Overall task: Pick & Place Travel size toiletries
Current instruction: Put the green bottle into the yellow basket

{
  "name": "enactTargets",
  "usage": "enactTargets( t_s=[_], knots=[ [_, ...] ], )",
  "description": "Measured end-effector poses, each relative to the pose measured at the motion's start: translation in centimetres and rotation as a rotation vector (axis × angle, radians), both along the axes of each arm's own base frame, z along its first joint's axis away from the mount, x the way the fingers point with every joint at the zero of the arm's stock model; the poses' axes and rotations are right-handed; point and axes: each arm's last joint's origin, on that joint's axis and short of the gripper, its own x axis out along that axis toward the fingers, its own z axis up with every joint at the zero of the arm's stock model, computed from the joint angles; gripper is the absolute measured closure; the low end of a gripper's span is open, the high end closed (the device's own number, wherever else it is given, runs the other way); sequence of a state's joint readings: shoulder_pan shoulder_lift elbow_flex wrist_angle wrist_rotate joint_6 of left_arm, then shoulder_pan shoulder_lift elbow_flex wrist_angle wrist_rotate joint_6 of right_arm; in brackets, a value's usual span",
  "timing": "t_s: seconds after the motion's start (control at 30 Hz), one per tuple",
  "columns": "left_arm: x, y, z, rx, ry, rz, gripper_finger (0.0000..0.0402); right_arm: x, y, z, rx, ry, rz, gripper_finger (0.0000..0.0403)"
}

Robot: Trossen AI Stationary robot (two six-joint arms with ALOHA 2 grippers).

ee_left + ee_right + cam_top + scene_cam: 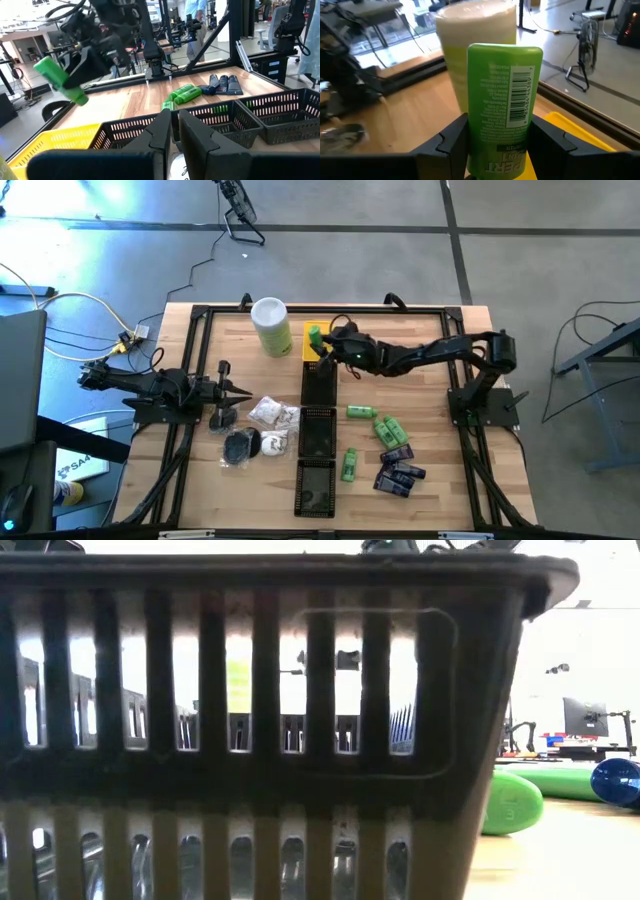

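Note:
My right gripper (322,342) reaches in from the table's right and is shut on a bright green bottle (502,110) above the yellow tray (306,352) at the far middle. The left wrist view shows the same bottle (60,80) slanting in the air. More toiletries lie on the table. Green bottles (388,430) and dark blue packets (398,476) lie to the right of the trays. White wrapped pieces (272,415) and black pucks (240,446) lie to their left. My left gripper (238,392) waits shut at the left, touching nothing. My right gripper pinches the green bottle's two narrow sides (472,145) between its two fingers (451,140), at one end of the bottle. The fingers come from the table's right, slanting slightly down, across the bottle. The rest of the bottle sticks out beside the fingers, lifted clear of the yellow tray.
A tall pale-green canister (270,327) with a white lid stands just left of the yellow tray. A row of black slatted trays (318,430) runs down the table's middle. One tray wall (250,740) fills the low view. A black frame borders the tabletop.

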State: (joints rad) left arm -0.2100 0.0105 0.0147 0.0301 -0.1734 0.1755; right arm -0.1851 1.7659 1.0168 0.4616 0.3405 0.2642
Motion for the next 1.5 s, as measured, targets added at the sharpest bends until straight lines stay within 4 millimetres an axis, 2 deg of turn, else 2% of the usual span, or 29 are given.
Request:
enactTargets(
  t_s=[0.33,0.8,1.17,1.5],
  knots=[
    [0.0,0.0,0.0,-0.003,0.0,0.0,0.0368,0.0,-1.9,-2.8,0.074,0.124,-0.066,0.0243],
    [0.0,0.0,0.0,0.0,0.0,0.0,0.0368,-0.7,-3.6,-3.1,0.072,0.175,-0.075,0.0244],
    [0.0,0.0,0.0,0.002,0.0,0.0,0.0368,0.1,-3.8,-6.2,0.097,0.216,-0.033,0.0245],
    [0.0,0.0,0.0,0.0,0.0,0.0,0.0368,0.2,-3.8,-6.4,0.079,0.224,-0.024,0.0236]
  ],
)
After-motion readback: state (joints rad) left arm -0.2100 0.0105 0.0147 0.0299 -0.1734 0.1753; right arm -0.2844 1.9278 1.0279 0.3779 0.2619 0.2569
